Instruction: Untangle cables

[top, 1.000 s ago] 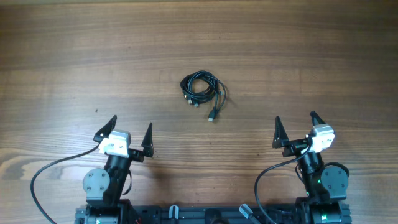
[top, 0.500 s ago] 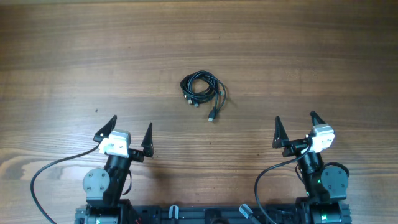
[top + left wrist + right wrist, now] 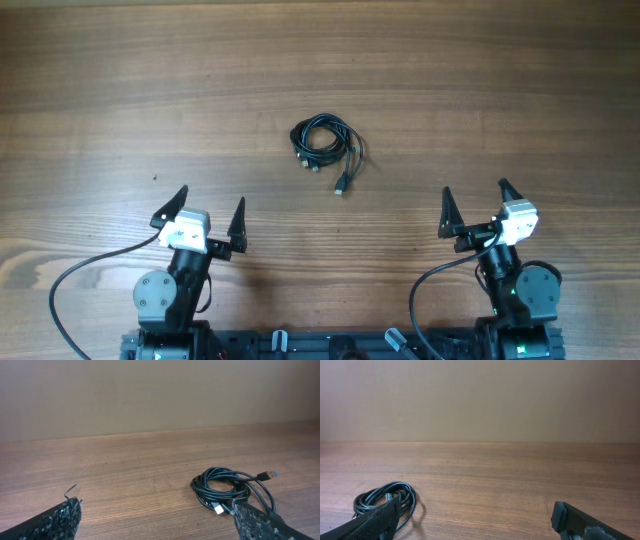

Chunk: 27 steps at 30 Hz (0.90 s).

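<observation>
The cables lie as one small coiled bundle of thin black cord near the middle of the wooden table, with several silvery plug ends sticking out at its lower side. The bundle also shows in the left wrist view at the right, and in the right wrist view at the lower left. My left gripper is open and empty, near the table's front left, well short of the bundle. My right gripper is open and empty at the front right, also far from it.
The wooden table stretches around the bundle on all sides. Thicker black robot wires loop beside the arm bases at the front edge. A plain beige wall stands behind the table's far edge.
</observation>
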Motion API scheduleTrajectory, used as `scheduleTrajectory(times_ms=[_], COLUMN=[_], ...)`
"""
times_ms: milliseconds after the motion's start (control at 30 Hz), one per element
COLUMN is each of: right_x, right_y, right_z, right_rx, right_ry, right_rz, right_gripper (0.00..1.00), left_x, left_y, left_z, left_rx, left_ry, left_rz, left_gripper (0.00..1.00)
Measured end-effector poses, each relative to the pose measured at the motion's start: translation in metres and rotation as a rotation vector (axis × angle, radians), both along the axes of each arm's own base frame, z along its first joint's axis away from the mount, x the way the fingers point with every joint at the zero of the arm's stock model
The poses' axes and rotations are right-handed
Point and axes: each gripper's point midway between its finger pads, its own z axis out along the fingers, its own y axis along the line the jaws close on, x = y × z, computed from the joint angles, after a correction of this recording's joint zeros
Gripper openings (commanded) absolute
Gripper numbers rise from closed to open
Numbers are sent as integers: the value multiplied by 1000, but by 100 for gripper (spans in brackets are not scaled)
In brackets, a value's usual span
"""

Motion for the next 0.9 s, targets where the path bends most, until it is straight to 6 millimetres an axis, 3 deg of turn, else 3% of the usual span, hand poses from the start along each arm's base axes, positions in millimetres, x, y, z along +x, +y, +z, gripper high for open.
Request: scheduleTrajectory(times_ms=[900], right_x=[1], right_y=[-5], right_z=[0], right_rx=[-5], right_ry=[-1], right_rz=[-29], right_gripper=[100], left_x=[0], left_y=[0], left_z=[0], left_rx=[0], left_ry=[0], left_rz=[0], left_gripper=[100])
